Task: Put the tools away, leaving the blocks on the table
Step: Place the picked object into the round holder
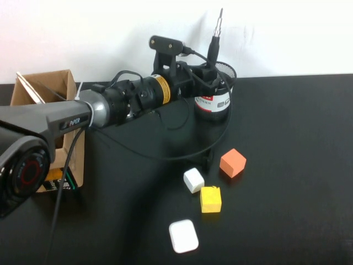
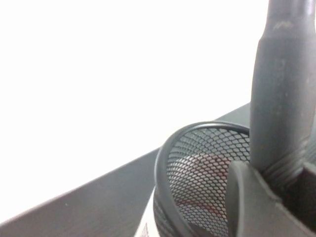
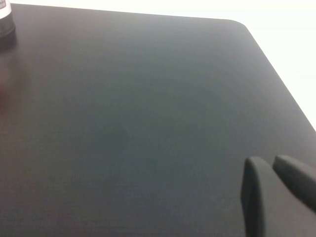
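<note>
Left gripper (image 1: 212, 74), upper centre of frame, clamped on black-handled screwdriver (image 1: 216, 33), axis upright, tip up, directly over black mesh cup (image 1: 223, 88); drop is straight down. Right gripper (image 3: 276, 190) out of the high view, fingers nearly together, holding nothing, above bare glossy black table (image 3: 128, 113)

A: Left arm, entry?
B: Reaches from the near left across to the far centre, wrist level. Left gripper (image 1: 212, 74) clamped on the screwdriver (image 1: 215, 38), shaft upright, tip up.
A: Right arm?
B: Outside the high view. Right gripper (image 3: 272, 190) hangs above the table (image 3: 138, 123), fingers (image 3: 254, 197) almost touching.
</note>
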Action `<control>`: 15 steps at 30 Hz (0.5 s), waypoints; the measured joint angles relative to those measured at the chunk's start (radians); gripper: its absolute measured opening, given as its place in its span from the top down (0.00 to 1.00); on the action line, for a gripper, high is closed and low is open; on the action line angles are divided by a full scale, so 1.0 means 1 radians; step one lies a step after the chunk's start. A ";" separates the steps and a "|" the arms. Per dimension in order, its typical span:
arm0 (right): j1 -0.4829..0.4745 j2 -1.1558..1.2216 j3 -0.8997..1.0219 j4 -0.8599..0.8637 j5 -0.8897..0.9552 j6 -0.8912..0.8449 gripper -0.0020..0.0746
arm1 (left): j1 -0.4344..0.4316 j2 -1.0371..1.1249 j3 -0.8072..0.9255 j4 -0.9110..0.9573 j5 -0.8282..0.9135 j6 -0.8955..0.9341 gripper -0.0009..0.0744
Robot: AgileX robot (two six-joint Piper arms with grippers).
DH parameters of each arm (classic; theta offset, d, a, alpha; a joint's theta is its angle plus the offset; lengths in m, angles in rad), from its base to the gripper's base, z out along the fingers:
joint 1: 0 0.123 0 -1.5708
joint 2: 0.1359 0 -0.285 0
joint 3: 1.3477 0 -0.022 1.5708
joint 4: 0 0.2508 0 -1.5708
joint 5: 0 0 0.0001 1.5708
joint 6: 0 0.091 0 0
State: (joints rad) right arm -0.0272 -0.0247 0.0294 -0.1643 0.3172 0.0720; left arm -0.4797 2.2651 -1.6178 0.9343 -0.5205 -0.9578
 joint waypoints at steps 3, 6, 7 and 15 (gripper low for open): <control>0.000 0.000 0.000 0.000 0.000 0.000 0.98 | 0.000 0.003 -0.002 -0.007 0.016 -0.002 0.82; 0.000 0.000 0.000 0.000 0.000 0.000 0.98 | 0.000 0.003 -0.008 -0.023 0.035 0.000 0.82; 0.000 0.000 0.000 0.000 0.000 0.000 0.98 | 0.000 0.003 -0.008 -0.028 0.040 0.000 0.82; 0.000 0.000 0.000 0.000 0.000 0.000 0.98 | 0.000 0.011 -0.016 -0.040 0.035 0.000 0.80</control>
State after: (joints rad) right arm -0.0272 -0.0247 0.0294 -0.1643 0.3172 0.0720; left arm -0.4797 2.2765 -1.6341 0.8939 -0.4858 -0.9579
